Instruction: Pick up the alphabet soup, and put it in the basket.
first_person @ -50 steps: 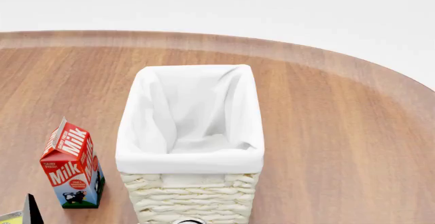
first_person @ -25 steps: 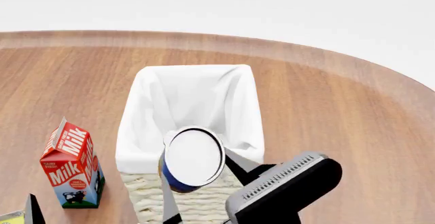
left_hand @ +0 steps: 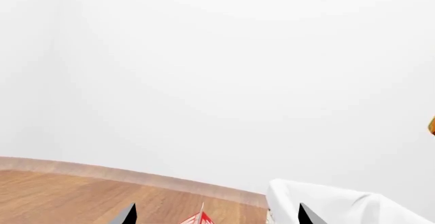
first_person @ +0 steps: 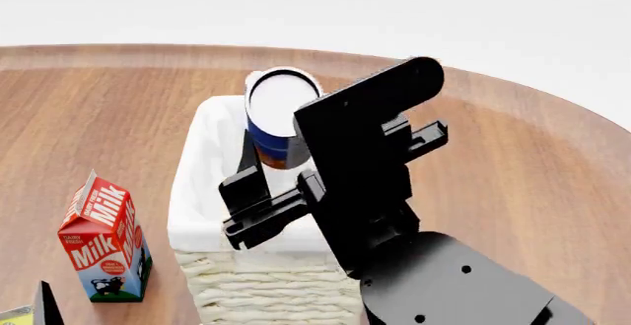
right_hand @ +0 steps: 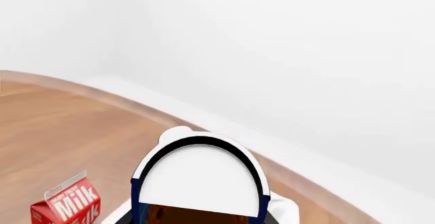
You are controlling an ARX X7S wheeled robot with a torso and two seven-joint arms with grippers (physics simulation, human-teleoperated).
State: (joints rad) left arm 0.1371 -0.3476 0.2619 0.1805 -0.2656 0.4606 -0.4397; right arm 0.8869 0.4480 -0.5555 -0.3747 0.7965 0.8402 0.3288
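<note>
My right gripper [first_person: 281,159] is shut on the alphabet soup [first_person: 280,122], a small can with a blue label and a plain white top. It holds the can in the air above the basket [first_person: 202,192], a cream woven basket with white cloth lining in the middle of the table. The can fills the right wrist view [right_hand: 198,180]. My left gripper [left_hand: 216,219] shows only two dark fingertips set wide apart, with nothing between them. The basket's cloth [left_hand: 326,206] lies beyond them.
A red milk carton [first_person: 103,240] stands left of the basket; it also shows in the right wrist view [right_hand: 66,204]. A dark object's tip [first_person: 44,306] sits at the lower left. The round wooden table [first_person: 513,170] ends in a curved far edge.
My right arm has come up into view with the soup can and carried it forward, from the basket's near end to above its far part.
</note>
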